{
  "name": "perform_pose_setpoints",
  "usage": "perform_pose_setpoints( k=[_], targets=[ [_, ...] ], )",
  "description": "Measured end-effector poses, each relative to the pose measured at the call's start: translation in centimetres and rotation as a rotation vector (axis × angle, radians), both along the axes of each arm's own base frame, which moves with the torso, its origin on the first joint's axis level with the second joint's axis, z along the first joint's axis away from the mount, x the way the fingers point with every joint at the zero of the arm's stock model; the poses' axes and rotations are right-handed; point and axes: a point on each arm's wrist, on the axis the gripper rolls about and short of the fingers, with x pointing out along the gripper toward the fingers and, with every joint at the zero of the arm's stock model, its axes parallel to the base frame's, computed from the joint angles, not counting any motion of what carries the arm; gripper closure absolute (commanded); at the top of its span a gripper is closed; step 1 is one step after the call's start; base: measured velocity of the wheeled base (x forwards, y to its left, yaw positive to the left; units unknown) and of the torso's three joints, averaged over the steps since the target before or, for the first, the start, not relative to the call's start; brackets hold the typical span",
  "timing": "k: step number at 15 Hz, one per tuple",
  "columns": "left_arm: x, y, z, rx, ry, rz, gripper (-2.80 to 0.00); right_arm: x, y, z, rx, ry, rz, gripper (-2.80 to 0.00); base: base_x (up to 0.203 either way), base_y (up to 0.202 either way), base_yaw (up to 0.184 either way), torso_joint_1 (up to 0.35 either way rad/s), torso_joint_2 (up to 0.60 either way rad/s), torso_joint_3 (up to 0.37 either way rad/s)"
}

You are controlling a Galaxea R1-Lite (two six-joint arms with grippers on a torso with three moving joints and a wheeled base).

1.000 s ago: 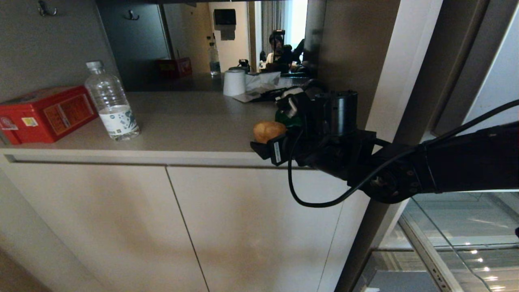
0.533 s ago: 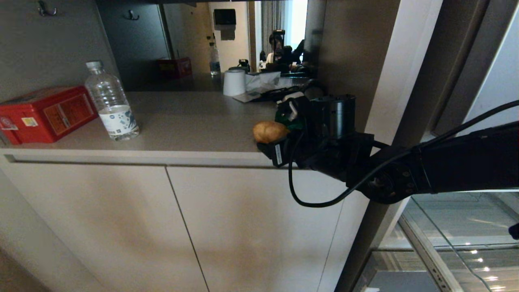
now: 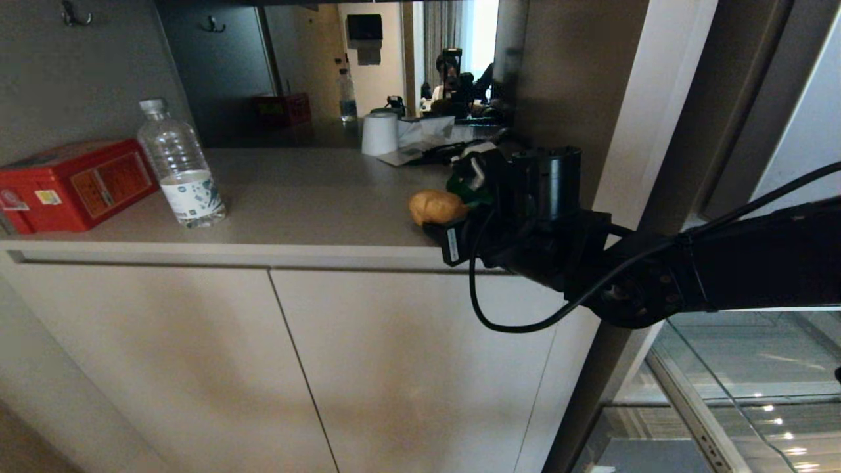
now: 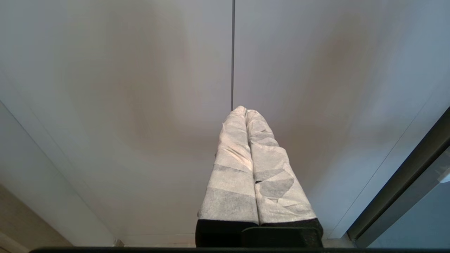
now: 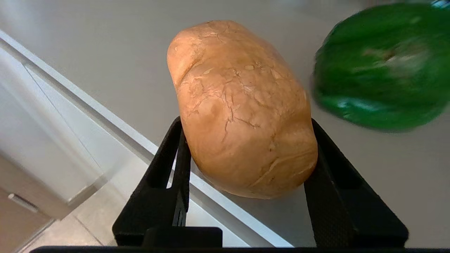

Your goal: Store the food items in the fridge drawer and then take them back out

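The tan-brown potato [image 5: 239,105] sits between the two black fingers of my right gripper [image 5: 246,123], which is shut on it; both fingers press its sides. In the head view this gripper [image 3: 450,200] holds the potato [image 3: 435,206] at the counter's front right edge. The dark green bell pepper [image 5: 379,66] lies on the counter just beyond, largely hidden behind the gripper in the head view [image 3: 460,189]. The see-through fridge drawer [image 3: 696,414] with its pale rail shows at lower right, below my right arm. My left gripper [image 4: 245,111] is shut, parked facing cabinet doors.
A clear water bottle [image 3: 182,167] and a red box [image 3: 72,184] stand at the counter's left. A white cup [image 3: 380,134] and papers sit at the back by a mirror. Beige cabinet doors [image 3: 197,368] lie under the counter [image 3: 295,203]; a wall panel rises right of the gripper.
My right gripper's fingers have closed in from wide open onto the potato, and the potato has shifted slightly upward. The left arm has not moved.
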Motion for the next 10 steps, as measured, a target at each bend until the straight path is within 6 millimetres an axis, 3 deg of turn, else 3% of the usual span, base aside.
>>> perform_pose_setpoints(
  k=[4,7,10],
  targets=[
    [0.0,0.0,0.0,0.000,0.000,0.000,0.00,-2.5,-0.7,1.5,-0.008,0.018,0.025,0.00,0.000,0.000,0.000,0.000,0.00,0.000],
    [0.0,0.0,0.0,0.000,0.000,0.000,0.00,-6.7,-2.4,2.2,-0.010,0.089,0.057,0.00,0.000,0.000,0.000,0.000,0.00,0.000],
    [0.0,0.0,0.0,0.000,0.000,0.000,0.00,-11.2,-5.8,2.3,-0.002,0.158,0.065,0.00,0.000,0.000,0.000,0.000,0.00,0.000]
  ],
)
